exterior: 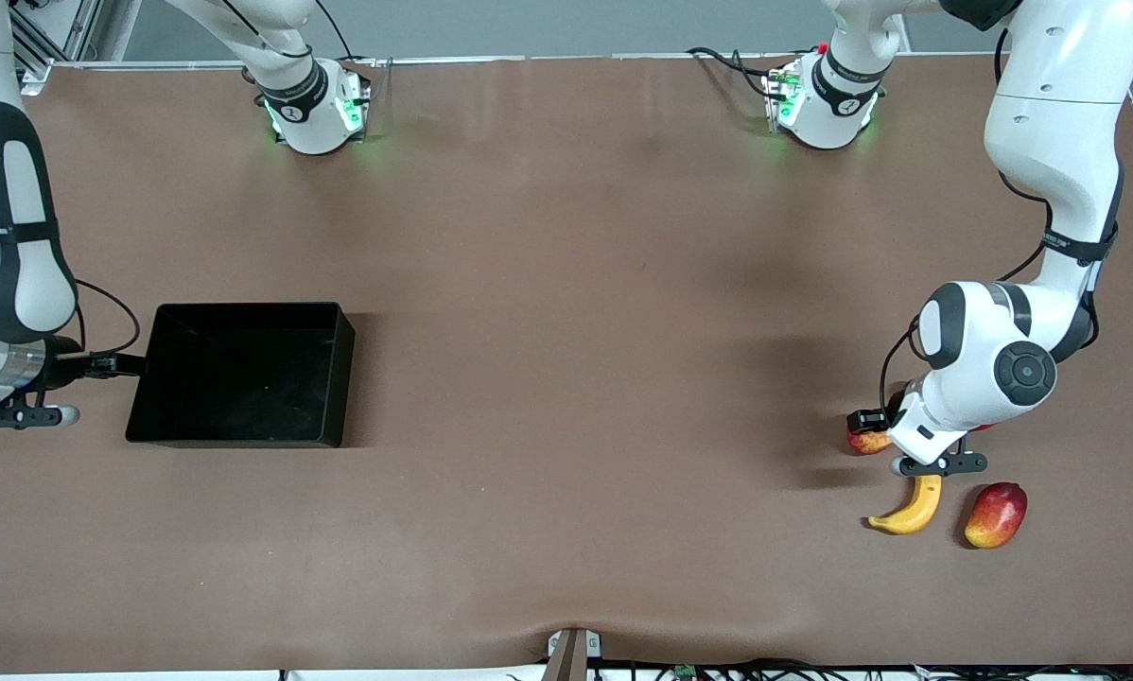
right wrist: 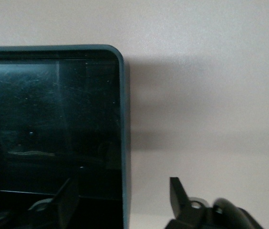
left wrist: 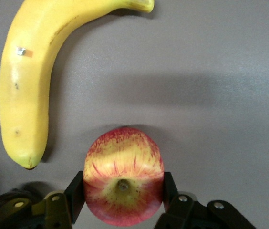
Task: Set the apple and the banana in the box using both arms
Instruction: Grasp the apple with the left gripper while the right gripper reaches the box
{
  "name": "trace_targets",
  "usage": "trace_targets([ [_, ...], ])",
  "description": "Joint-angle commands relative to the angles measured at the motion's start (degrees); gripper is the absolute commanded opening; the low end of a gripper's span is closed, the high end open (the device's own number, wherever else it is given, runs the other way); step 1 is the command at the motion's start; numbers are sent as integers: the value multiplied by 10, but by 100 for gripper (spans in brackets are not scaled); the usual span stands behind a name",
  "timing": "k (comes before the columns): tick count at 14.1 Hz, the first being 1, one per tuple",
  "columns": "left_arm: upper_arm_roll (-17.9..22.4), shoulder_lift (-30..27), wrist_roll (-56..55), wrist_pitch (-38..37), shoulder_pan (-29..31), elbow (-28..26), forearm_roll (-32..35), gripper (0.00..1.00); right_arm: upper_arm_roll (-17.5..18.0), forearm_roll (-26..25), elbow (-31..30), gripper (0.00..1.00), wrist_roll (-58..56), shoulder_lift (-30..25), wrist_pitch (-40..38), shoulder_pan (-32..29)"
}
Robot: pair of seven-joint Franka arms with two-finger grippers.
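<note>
The apple [exterior: 866,442] rests on the table at the left arm's end. In the left wrist view the apple [left wrist: 123,188] sits stem dimple up between the black fingers [left wrist: 76,195]. My left gripper [exterior: 883,430] [left wrist: 123,193] is low over the apple, and both fingers press its sides. The banana [exterior: 911,506] [left wrist: 27,81] lies beside the apple, nearer the front camera. The black box [exterior: 330,378] stands at the right arm's end. My right gripper [exterior: 122,364] [right wrist: 122,195] is open and straddles the box's end wall [right wrist: 124,143], one finger inside and one outside.
An oblong red-yellow mango [exterior: 995,514] lies beside the banana. A sliver of another red fruit [exterior: 984,427] shows under the left arm's wrist. The brown table [exterior: 576,331] stretches wide between the box and the fruits.
</note>
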Motion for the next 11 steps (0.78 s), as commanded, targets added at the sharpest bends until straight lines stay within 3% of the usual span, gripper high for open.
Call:
trace_targets([
  [1,-1,-16,-4,-3,-2,0,11,0,10,45,-46,33,-36,-9,41,-21],
  [4,-7,-38,-4,-30,-5,6,11,0,10,50,-53,16,-36,-9,40,-20],
  [6,-7,-55,-4,-53,-9,10,11,0,10,50,-53,0,-33,-10,35,-19],
  [11,-7,-68,6,-162,-9,70,11,0,10,65,17,0,-27,-12,-67,-20],
])
